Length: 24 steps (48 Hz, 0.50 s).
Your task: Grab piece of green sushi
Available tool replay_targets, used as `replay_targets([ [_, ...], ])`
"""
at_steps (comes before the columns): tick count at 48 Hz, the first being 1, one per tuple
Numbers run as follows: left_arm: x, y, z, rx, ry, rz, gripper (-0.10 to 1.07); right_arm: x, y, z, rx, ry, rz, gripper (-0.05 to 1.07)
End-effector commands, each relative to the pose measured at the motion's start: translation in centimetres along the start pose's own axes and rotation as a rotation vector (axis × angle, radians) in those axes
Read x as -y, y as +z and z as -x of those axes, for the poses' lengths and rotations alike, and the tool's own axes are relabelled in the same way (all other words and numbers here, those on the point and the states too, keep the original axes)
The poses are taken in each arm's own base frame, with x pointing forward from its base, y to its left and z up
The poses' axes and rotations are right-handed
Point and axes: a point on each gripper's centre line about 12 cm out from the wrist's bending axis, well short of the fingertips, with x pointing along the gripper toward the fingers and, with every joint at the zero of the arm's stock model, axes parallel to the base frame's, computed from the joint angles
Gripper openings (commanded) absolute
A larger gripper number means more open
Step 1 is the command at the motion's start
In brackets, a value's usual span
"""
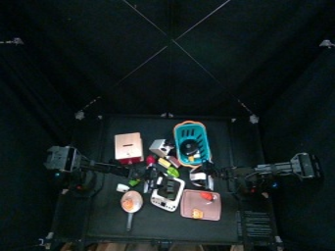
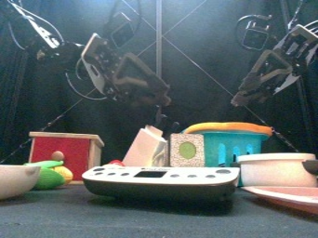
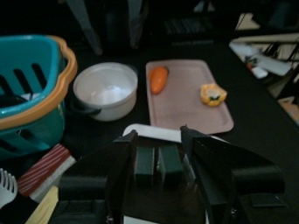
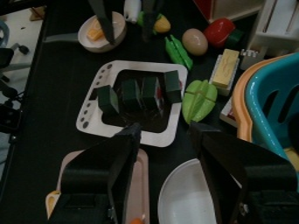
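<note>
A teal plastic basket with an orange rim (image 4: 271, 94) stands beside a white rectangular tray (image 4: 131, 105) holding dark-green sushi pieces (image 4: 140, 91). Above the white pot, the right gripper (image 4: 163, 133) hangs with jaws apart, empty. The left gripper (image 3: 158, 133) is spread wide; no writing is legible.

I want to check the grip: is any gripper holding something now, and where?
Nothing is held. Left gripper and right gripper hang open above the table.
</note>
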Motion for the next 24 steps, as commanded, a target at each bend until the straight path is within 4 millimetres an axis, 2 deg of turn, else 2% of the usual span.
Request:
replay_targets([
  [1,-1.4,0.5,-0.7,-0.034,0.044,0.006,0.83,-0.2,0.6,0.0,0.019,0.009,0.001,0.84],
  [12,-3.2,-0.9,-1.7,-0.102,0.085,-0.035,0.82,-0.1,0.4,-0.2,0.011,0.006,-0.005,0.84],
  [24,-3.4,-2.0,-2.2,-0.135,0.094,-0.016,0.83,-0.1,0.2,-0.3,0.001,0.006,-0.002,0.84],
])
